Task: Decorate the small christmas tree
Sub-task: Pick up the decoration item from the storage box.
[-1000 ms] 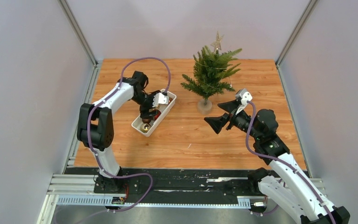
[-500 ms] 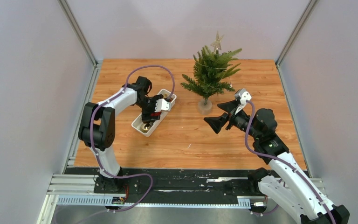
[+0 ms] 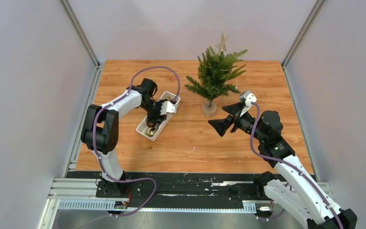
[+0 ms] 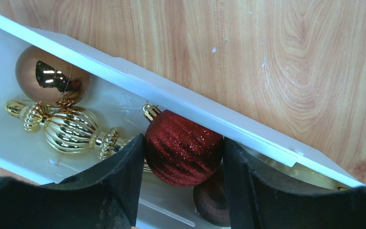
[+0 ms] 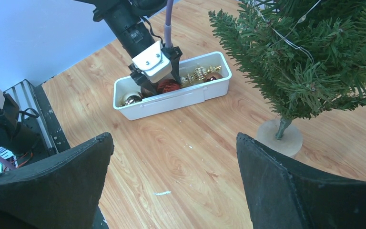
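The small christmas tree [image 3: 215, 76] stands upright at the back of the table with a star on top; it also shows in the right wrist view [image 5: 314, 62]. My left gripper [image 3: 153, 119] is down inside the white tray [image 3: 164, 125], its fingers pressed on both sides of a red glitter ball [image 4: 183, 148]. Beside it in the tray lie a shiny gold ball [image 4: 50, 76], a gold ribbed ornament [image 4: 69, 129] and a dark brown ball [image 4: 212, 202]. My right gripper [image 3: 218, 125] is open and empty, above the table in front of the tree, pointing toward the tray.
The tree's round base [image 3: 209, 109] rests on the wooden table right of the tray. Grey walls close in the table on the left, back and right. The tray's long rim [image 4: 195, 107] runs just beyond the red ball.
My left gripper has shifted a little within the tray and closed around the red ball. The tray has been nudged slightly. The right arm has not moved.
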Controlling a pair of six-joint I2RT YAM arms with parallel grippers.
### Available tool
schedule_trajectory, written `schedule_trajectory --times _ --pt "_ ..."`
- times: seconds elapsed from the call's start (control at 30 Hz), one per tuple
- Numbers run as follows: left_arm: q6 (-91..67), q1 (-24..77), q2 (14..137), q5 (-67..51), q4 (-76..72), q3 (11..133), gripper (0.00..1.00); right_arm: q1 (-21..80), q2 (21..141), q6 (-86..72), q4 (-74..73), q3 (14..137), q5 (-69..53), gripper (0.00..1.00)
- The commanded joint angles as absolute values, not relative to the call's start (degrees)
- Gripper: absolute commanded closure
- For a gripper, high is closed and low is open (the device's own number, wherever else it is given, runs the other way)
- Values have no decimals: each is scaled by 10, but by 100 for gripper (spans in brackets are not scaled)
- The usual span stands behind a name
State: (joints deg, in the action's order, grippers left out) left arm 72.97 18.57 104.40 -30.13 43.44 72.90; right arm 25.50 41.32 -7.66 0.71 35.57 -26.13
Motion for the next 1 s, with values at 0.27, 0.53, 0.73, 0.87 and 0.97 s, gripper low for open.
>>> schedule_trajectory --times 0.27,0.53,0.73,0.87,0.97 --pt "715 189 1037 -237 397 710 72 258 397 -90 24 360 -261 0" --pt "685 179 990 -248 444 782 100 258 403 -101 22 381 -260 0" --pt "690 172 946 -293 536 834 100 258 421 -129 13 419 -269 0" --pt "680 172 925 -315 567 859 100 258 430 -139 11 436 -278 0" --pt "669 172 914 -343 615 905 100 258 431 -146 9 451 -286 0"
